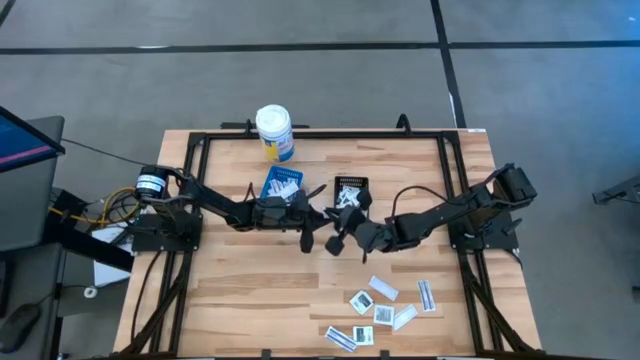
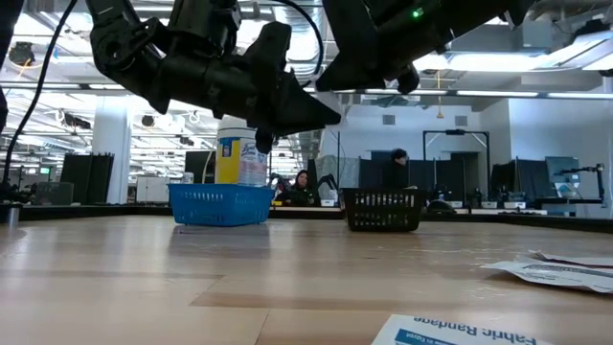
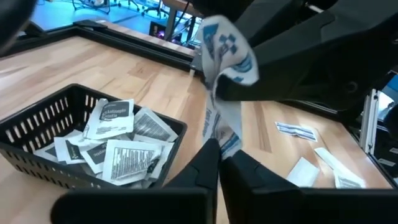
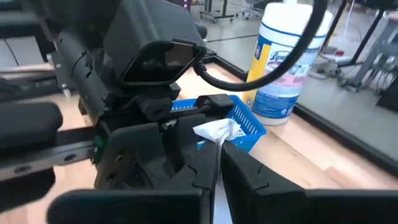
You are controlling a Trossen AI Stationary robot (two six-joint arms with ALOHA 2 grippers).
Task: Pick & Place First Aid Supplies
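Left pincer [image 1: 307,240] at mid-worktop, fingers together and clamped on the lower end of a crumpled white packet with blue print [image 3: 224,62]. Right pincer [image 1: 336,240] just beside it at its 3 o'clock, tip to tip, likewise closed on that same packet [image 4: 217,132], so one packet gripped from both sides and held up clear of the worktop [image 1: 250,300]. Both pincers hanging above the wood in the low view, not touching it.

Black tray [image 1: 351,190] at 12 o'clock of the right pincer, near it, filled with squarish white packets bearing dark grey print [image 3: 118,146]. Blue tray [image 1: 282,183] at 11 o'clock of the left pincer, beside the black tray and apart from it, with a few white packets inside. White bottle with a yellow label [image 1: 274,132] upright at 12 o'clock of the blue tray, close to the far edge of the worktop.

More packets [image 1: 385,310] lying loose and flat at 5 o'clock of the two pincers, well apart from them, near the worktop's near edge: some squarish, some narrow strips, scattered singly and mostly not overlapping.
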